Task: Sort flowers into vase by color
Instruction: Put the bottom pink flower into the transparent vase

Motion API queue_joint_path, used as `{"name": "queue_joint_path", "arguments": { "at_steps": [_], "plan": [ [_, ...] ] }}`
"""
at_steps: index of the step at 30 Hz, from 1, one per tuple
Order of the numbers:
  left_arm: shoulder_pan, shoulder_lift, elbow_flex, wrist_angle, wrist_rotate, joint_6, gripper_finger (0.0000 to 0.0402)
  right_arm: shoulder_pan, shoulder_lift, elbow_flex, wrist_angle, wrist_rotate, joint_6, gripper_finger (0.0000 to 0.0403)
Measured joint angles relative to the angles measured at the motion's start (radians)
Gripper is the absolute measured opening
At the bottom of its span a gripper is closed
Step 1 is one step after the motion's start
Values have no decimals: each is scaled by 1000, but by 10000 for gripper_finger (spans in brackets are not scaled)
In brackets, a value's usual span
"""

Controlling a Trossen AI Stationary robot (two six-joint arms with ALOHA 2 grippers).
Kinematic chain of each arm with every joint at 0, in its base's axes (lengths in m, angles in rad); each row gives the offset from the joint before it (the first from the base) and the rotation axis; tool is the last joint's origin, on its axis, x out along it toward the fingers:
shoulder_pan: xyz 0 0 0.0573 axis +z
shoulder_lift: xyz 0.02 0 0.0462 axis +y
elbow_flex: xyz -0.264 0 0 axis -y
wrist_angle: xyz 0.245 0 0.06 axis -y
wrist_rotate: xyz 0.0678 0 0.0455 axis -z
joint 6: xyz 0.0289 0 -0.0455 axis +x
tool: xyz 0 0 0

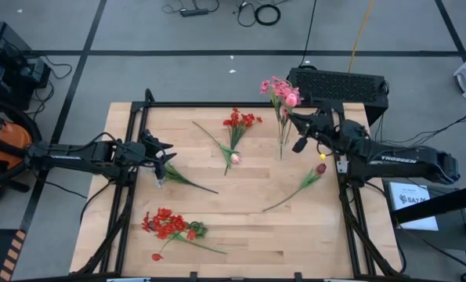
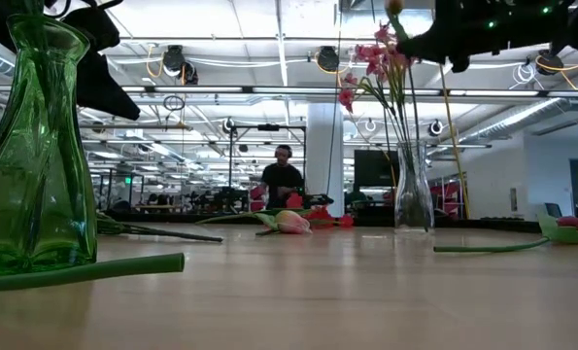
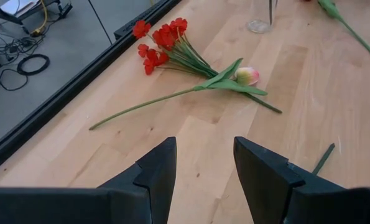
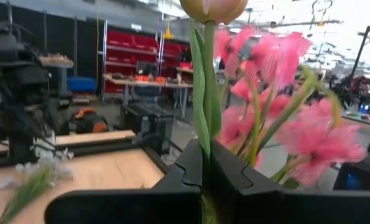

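right gripper: the right gripper was clamped on the thin green stalk of a pale pink tulip bud, stalk upright between the fingers, bud on top.
where: it sat high above the far right of the table, just beside the pink blooms standing in the clear glass vase.
key relation: the vase mouth lay below and close beside the held stalk; the stalk's long axis was near vertical, so I'd judge the coming move was a short shift over the mouth, then a lowering. The right arm was by far the nearer.
left gripper: the left gripper hung open and empty over the left half of the light wooden table, just by the pale bluish-white sprig.
ahead of left: a pink tulip stem lay flat across a red blossom cluster, stalk running roughly crosswise to the fingers.
vases: two, the clear one and a green glass vase (the green one showed best in the low view, with red flowers in it).
flowers flat on table: five; one red cluster; one green stalk by the green vase at the near left; one pink tulip; one dark maroon tulip bud by the right arm; one pale sprig.
risk: the bunch crowding the vase could deflect the stalk tip.
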Motion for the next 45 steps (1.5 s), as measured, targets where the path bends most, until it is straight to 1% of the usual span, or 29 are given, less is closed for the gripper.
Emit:
{"name": "queue_joint_path", "arguments": {
  "at_steps": [4, 11, 16, 21, 33, 38, 45],
  "plan": [
    [0, 0, 0, 0, 0, 0, 168, 0, 28, 0, -12, 0, 10, 0],
    [0, 0, 0, 0, 0, 0, 168, 0, 31, -2, -132, 0, 88, 0],
    [0, 0, 0, 0, 1, 1, 168, 0, 29, -43, -100, 0, 93, 0],
    [0, 0, 0, 0, 1, 3, 168, 0, 28, -62, -101, 0, 149, 3],
    [0, 0, 0, 0, 1, 2, 168, 0, 17, -62, -113, 4, 116, 53],
    [0, 0, 0, 0, 9, -21, 168, 0, -14, -62, -147, 4, 116, 76],
    [0, 0, 0, 0, 8, -49, 168, 1, -88, -62, -232, 5, 119, 96]
  ]
}}
